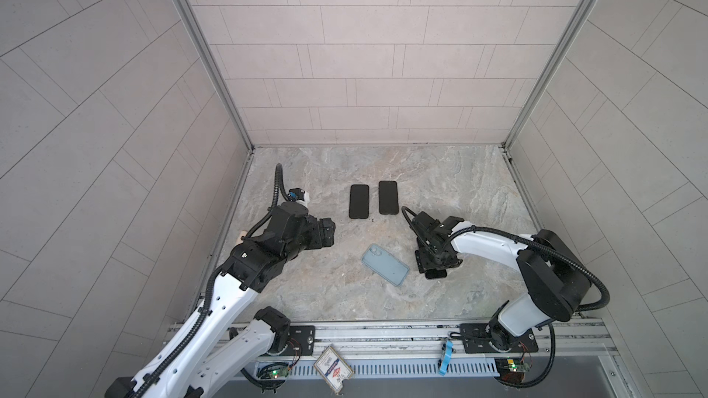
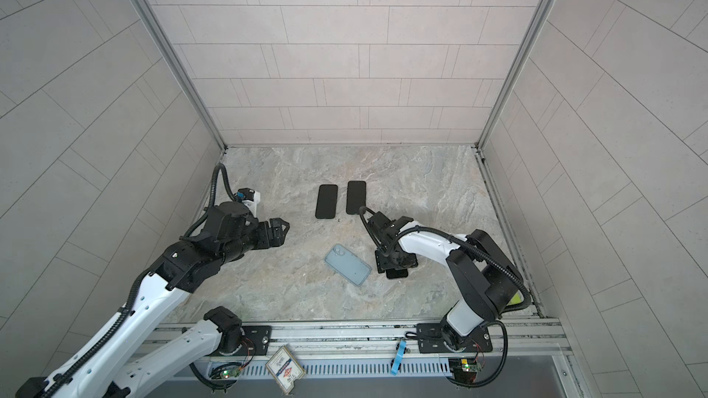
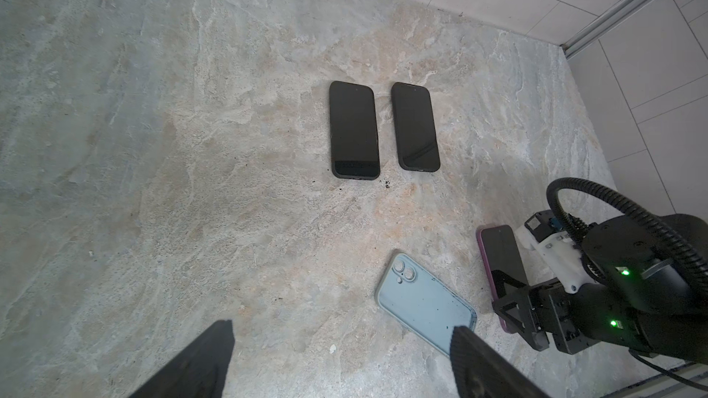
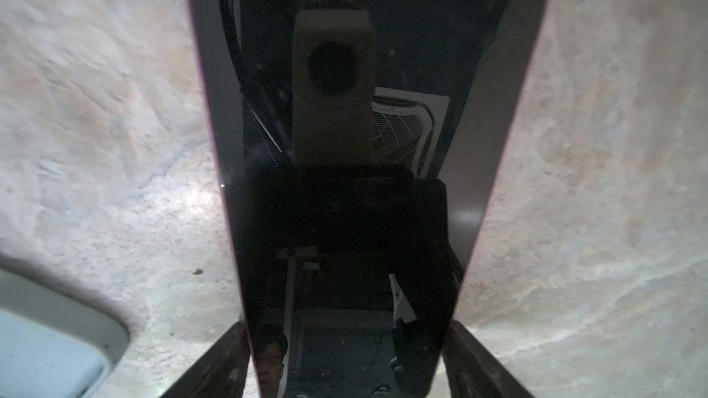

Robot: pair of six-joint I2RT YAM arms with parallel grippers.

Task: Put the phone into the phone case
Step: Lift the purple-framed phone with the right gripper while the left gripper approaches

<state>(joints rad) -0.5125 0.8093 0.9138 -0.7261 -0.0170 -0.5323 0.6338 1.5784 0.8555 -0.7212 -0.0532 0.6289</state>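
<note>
Purple-edged phone (image 3: 500, 258): lies screen up on the right part of the marble table (image 1: 306, 292), with its long axis about front to back.
Right gripper (image 4: 346, 338): stands over the near end of the phone, one jaw close against each long edge. Whether they press it I cannot tell.
Light blue case (image 1: 385, 265): just left of the phone and apart from it. It lies slanted, with the camera end toward far left.
Left gripper (image 3: 343, 331): jaws spread wide and empty, left of the case, farther from the phone.
Coming move: I judge the right arm is nearer. The phone must go left and turn to match the slant of the case.
Room: two black phones (image 1: 359, 201) lie well behind the case, and bare table is around it.
</note>
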